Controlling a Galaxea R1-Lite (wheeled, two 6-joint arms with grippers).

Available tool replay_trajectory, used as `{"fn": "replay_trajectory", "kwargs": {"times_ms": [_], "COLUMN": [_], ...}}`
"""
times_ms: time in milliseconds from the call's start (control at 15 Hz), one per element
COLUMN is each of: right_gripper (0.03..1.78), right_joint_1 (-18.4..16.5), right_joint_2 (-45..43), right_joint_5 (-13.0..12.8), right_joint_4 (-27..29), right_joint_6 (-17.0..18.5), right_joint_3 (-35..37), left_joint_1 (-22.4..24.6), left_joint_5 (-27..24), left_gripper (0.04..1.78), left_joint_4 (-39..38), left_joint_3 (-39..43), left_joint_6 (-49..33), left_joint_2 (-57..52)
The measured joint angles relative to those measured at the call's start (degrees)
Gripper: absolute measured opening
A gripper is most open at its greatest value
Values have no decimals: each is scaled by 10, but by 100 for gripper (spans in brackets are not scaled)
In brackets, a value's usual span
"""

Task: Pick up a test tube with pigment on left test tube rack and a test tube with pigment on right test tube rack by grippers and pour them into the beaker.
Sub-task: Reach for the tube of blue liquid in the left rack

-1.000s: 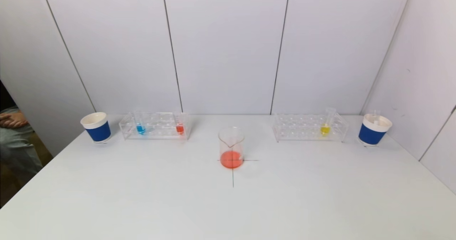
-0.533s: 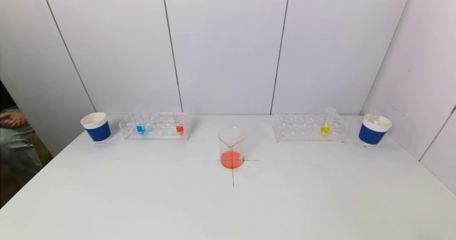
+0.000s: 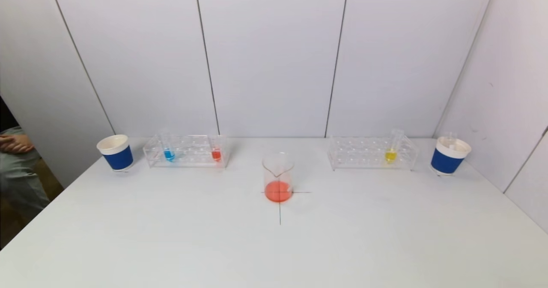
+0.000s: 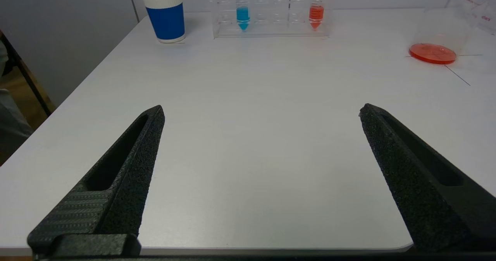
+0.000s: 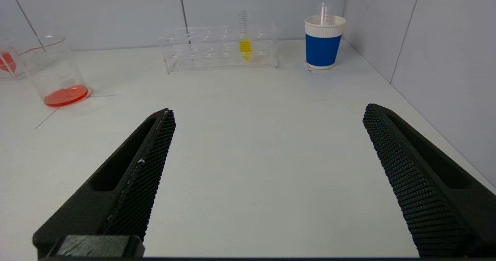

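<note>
White bench [image 3: 171, 236] | beaker [image 3: 278, 177] of orange pigment mid-bench on cross mark; its red print unreadable | left rack [image 3: 186, 151]: blue, red tubes | right rack [image 3: 371, 152]: yellow tube | I see left pincer [image 4: 260, 111], right pincer [image 5: 267, 111] spread wide, empty, near edge.

1. a seated person [image 3: 15, 159] at the left edge of the head view is cut off; only a hand and a leg show.
2. the beaker [image 4: 451, 24] in the upper right of the left wrist view loses its top to the frame edge.
3. the thin clear thing [image 5: 322, 12] standing in the blue cup [image 5: 323, 42], upper right of the right wrist view, is too faint to identify.
4. neither arm appears in the head view.
</note>
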Motion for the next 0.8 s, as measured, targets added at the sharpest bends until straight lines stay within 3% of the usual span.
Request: {"fn": "replay_trajectory", "kwargs": {"times_ms": [533, 800], "right_gripper": [176, 176], "right_joint_1": [0, 0], "right_joint_2": [0, 0], "right_joint_5": [0, 0], "right_joint_4": [0, 0], "right_joint_6": [0, 0], "right_joint_3": [0, 0], "left_joint_1": [0, -2], "left_joint_5": [2, -7], "left_gripper": [176, 176], "left_joint_4": [-5, 20], "left_joint_3": [-2, -58], "left_joint_6": [2, 3], "left_joint_2": [0, 0]}}
